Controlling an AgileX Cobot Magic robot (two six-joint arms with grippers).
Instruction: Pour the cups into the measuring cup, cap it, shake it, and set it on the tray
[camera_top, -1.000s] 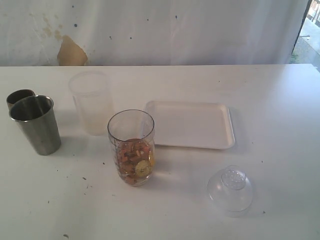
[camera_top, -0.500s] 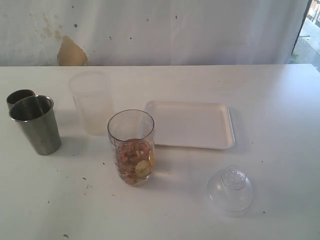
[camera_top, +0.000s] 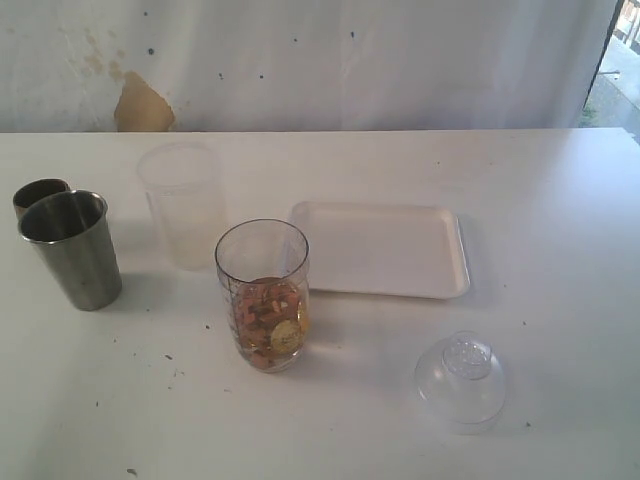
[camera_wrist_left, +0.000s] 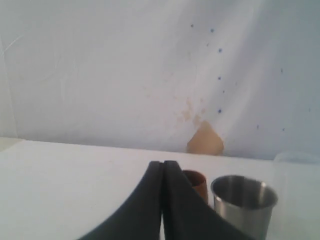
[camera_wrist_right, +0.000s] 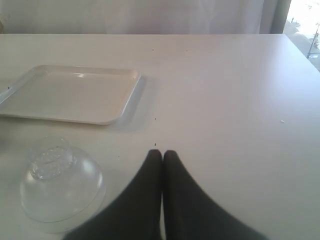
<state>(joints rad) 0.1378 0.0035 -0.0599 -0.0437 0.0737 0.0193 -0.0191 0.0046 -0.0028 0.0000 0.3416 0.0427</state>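
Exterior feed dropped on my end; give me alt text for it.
An uncapped measuring cup, partly filled with colourful pieces, stands on the table beside a white tray. A steel cup, a brown cup and a frosted cup stand left of it; a clear dome lies front right.

measuring cup (camera_top: 262, 290) front, left open | frosted cup (camera_top: 183, 205), tray (camera_top: 385, 248) crowd its rear

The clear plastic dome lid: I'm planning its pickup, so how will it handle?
The clear plastic dome lid looks thin, so probably light and flexible. Its smooth curved wall may slip. Resting rim-down, it seems unlikely to roll.
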